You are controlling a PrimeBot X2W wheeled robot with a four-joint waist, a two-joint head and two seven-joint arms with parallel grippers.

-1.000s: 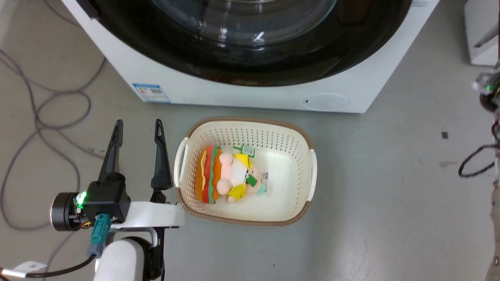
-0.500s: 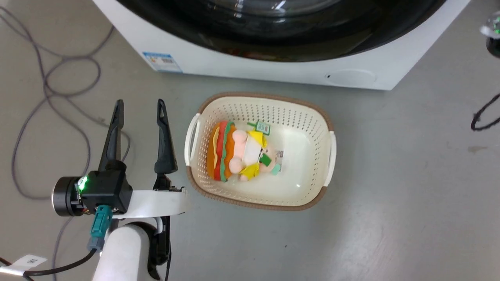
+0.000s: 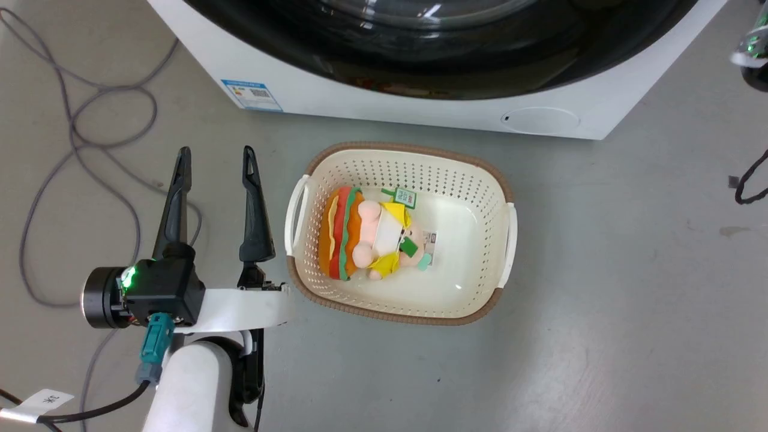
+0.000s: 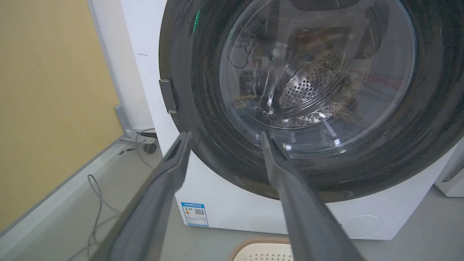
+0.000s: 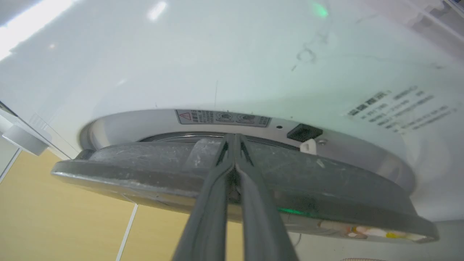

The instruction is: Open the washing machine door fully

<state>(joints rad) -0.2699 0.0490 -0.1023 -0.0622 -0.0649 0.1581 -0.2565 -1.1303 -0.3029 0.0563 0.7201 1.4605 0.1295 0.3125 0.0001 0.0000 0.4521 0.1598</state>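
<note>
The washing machine door (image 3: pixel 444 54) is a glossy black disc with a clear glass bowl, seen at the top of the head view. In the left wrist view the door (image 4: pixel 203 108) fills the machine's front, with a small catch on its left rim. My left gripper (image 3: pixel 216 153) is open above the floor, left of the basket, and its fingers (image 4: pixel 225 135) point at the door's lower left, apart from it. In the right wrist view the door (image 5: pixel 145 163) is edge-on and stands slightly off the white front. My right gripper (image 5: pixel 235 137) is shut, tips at that gap.
A cream perforated basket (image 3: pixel 498 240) with a brown rim sits on the floor before the machine and holds a burger-shaped plush toy (image 3: pixel 360 240). Grey cables (image 3: pixel 78 132) loop on the floor at the left. A black cable (image 3: pixel 750 186) lies at the right edge.
The whole head picture has shifted, so the camera has moved. My left gripper stays open in the same spot beside the basket.
</note>
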